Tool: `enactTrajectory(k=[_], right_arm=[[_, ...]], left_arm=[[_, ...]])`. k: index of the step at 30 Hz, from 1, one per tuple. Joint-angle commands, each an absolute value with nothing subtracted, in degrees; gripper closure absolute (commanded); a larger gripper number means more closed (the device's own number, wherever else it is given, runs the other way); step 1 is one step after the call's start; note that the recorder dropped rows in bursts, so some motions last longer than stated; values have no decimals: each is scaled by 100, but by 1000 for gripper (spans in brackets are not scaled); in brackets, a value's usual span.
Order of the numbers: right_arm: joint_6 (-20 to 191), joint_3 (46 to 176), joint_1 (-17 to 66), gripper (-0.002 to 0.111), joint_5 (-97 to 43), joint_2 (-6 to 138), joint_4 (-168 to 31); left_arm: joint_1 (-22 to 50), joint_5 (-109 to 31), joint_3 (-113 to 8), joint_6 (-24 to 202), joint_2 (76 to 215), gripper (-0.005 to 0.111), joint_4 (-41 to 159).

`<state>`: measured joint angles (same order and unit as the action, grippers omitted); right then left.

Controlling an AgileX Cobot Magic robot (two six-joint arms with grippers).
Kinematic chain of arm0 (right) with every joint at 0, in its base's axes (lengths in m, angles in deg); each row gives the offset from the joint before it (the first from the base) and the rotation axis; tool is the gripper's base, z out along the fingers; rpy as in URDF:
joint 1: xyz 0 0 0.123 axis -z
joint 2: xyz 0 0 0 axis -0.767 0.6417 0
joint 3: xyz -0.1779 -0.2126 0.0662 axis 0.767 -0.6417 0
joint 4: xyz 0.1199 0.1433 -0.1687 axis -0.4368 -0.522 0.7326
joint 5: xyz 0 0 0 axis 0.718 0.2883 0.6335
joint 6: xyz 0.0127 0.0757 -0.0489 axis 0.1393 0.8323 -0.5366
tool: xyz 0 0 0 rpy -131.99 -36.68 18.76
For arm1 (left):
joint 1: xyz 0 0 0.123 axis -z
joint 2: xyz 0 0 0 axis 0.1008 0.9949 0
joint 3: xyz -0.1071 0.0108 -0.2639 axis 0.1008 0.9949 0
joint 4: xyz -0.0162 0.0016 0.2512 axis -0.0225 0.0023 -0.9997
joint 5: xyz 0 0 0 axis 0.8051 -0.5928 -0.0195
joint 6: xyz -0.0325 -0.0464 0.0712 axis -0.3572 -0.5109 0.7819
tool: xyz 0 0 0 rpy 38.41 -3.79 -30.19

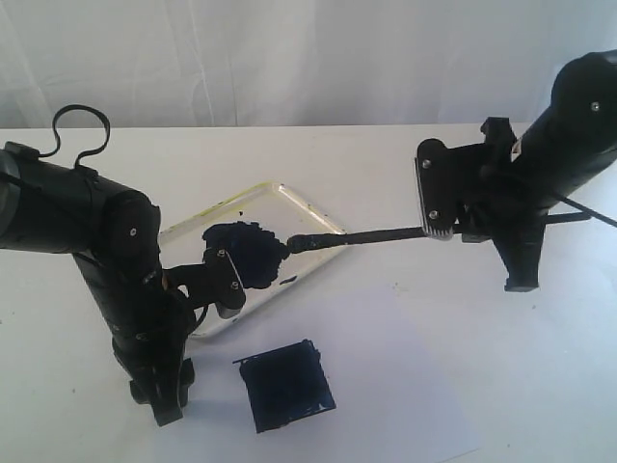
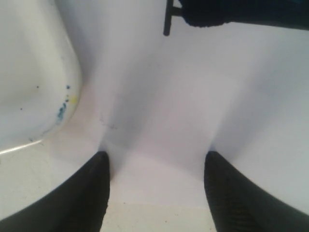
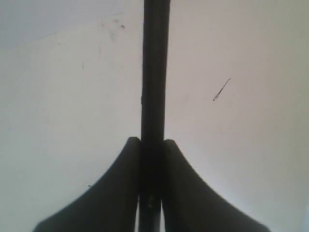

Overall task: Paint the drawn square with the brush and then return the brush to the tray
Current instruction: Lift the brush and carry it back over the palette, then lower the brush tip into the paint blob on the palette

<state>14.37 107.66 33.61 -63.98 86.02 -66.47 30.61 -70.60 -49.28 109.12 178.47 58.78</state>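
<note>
The brush (image 1: 376, 235) lies level over the table, its dark tip over the paint blob (image 1: 246, 249) in the white tray (image 1: 307, 207). Whether the tip touches the paint I cannot tell. My right gripper (image 1: 430, 230) is shut on the brush handle; in the right wrist view the brush shaft (image 3: 155, 72) runs straight out from between the right gripper's (image 3: 152, 141) closed fingers. The drawn square (image 1: 286, 386) is filled dark blue-black, on the paper in front of the tray. My left gripper (image 1: 226, 278) hovers at the tray's near edge, open and empty (image 2: 157, 157), beside the tray's rounded corner (image 2: 43, 96).
White paper (image 1: 415, 367) covers the table around the square. A dark blue-black patch with a thin black line (image 2: 231, 12) shows at the edge of the left wrist view. The left arm's bulk (image 1: 145, 328) stands left of the square. A white curtain hangs behind.
</note>
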Motion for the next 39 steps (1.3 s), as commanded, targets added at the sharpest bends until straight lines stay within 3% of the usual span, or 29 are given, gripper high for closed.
enactTrajectory(k=[1,5,11,17,39], right_arm=[[1462,11205,3528,108,-6303,9165,-7072],[1384,11821,3528,108,-6489,9778,-7283],[280,13072,3685,108,-7948,10628,-8839],[134,13844,3785,108,-8660,11270,-8800],[-501,14065,3812,108,-8046,12012,-8712]], left_arm=[[3092,-7127,-4853,10907,17902,45,5943],[3092,-7127,-4853,10907,17902,45,5943],[3092,-7117,-4853,10907,17902,45,5943],[3092,-7117,-4853,10907,17902,45,5943],[3092,-7098,-4853,10907,17902,45,5943]])
